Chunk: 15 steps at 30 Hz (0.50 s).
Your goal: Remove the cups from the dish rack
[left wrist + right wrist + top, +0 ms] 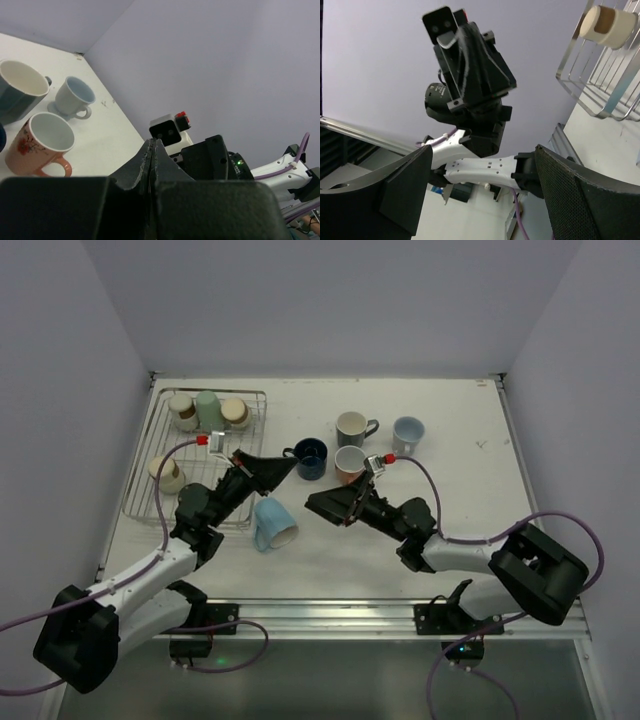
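A white table sits between pale purple walls. The rack is at the far left of the table. Its long side runs from near to far. The left arm hides its near right corner.

Four cups sit in the rack. A cream cup, a green cup and a tan cup are in a row at the far end. A pale cup is by the left rim. From above it is hard to tell if they are mouth up or mouth down. The right wrist view shows only a corner of the rack and one banded cup.

A blue cup lies on its side on the table, close to the rack's near right corner. Its mouth points to the near edge. A navy cup, a pink cup, a grey cup and a small blue cup stand mouth up in the middle. The left wrist view cuts off the grey cup at its left edge.

The left pincer is shut tight with nothing in it. Its tip is high above the table. The right pincer is wide open and holds nothing. It is high above the table too
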Each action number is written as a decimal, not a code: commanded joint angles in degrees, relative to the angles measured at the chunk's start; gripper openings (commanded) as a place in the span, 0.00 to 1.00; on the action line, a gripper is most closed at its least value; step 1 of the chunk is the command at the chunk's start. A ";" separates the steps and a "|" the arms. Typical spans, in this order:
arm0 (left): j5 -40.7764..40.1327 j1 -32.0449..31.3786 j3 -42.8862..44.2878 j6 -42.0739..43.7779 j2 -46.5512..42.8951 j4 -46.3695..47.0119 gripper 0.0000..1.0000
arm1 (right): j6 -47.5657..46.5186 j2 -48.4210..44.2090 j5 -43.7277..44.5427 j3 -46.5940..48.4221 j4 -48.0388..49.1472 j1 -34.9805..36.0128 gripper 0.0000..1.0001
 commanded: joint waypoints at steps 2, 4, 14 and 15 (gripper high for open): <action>-2.95 -0.47 -2.94 0.97 -2.83 -0.21 0.00 | -5.03 2.62 2.35 0.70 2.64 0.16 0.85; -4.00 -0.47 -2.42 4.46 -5.46 -6.33 0.00 | -9.75 1.75 0.68 1.92 -4.13 0.16 0.85; -8.05 -0.47 9.09 20.91 -16.09 -35.72 0.06 | -21.57 1.37 10.08 8.25 -34.23 10.61 0.79; -8.48 -0.47 9.71 22.66 -16.71 -38.61 0.10 | -21.13 2.70 9.82 9.04 -33.96 11.92 0.79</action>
